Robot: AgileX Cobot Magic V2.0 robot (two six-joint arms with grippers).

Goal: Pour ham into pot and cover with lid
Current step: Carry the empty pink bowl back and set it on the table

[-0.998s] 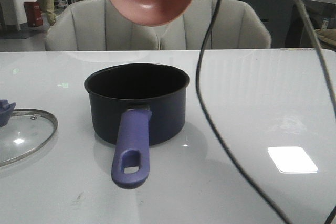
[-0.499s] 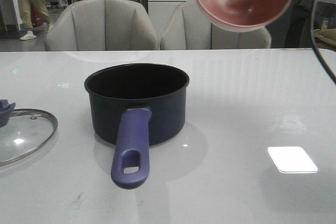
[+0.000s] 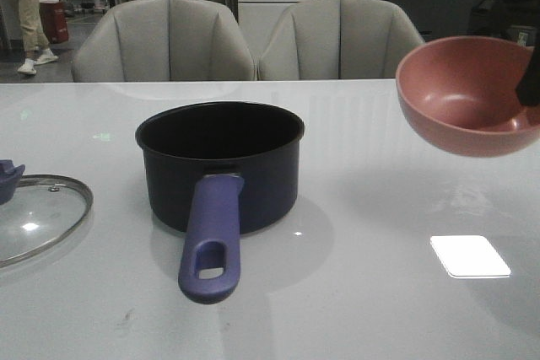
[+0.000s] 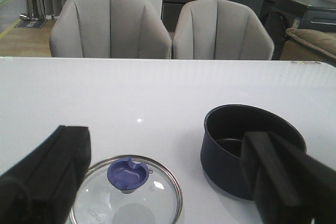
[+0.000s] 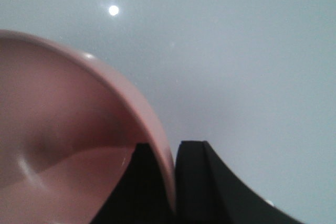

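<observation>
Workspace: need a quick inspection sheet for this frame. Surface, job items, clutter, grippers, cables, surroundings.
Surface: white glossy table, with light glare patches.
Pot: the pot stands upright mid-table, uncovered, handle toward the camera.
Lid: the lid lies flat on the table beside the pot, blue knob up, untouched.
Ham: not visible; the pot's inside is too dark to tell.
Bowl: the pink bowl is held above the table to the right of the pot, looks empty.
Clutter: nothing seen.
Grippers: right gripper is clamped on the bowl's rim; left gripper is open above the lid and pot, holding nothing.
Cables: nothing seen.
Surroundings: two grey chairs behind the table; a person stands far left.
</observation>
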